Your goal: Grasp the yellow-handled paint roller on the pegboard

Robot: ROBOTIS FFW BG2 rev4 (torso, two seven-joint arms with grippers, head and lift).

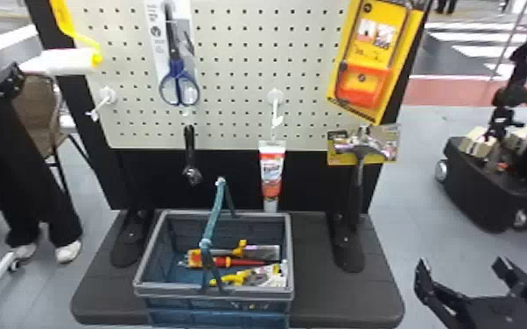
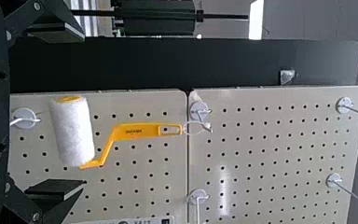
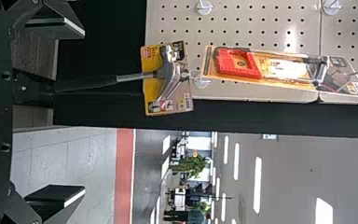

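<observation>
Hanging far left on the perforated pegboard (image 1: pixel 240 65): paint roller (image 2: pixel 72 130), fuzzy white cylinder, bent yellow handle.
Faced by left gripper (image 2: pixel 60 109), spread wide; right gripper (image 1: pixel 464 271) near right, likewise agape.

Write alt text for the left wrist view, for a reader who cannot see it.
A paint roller with a white sleeve and yellow handle hangs by its handle end from a hook on a cream pegboard. The left gripper is open, its black fingers framing the roller without touching it.
</observation>
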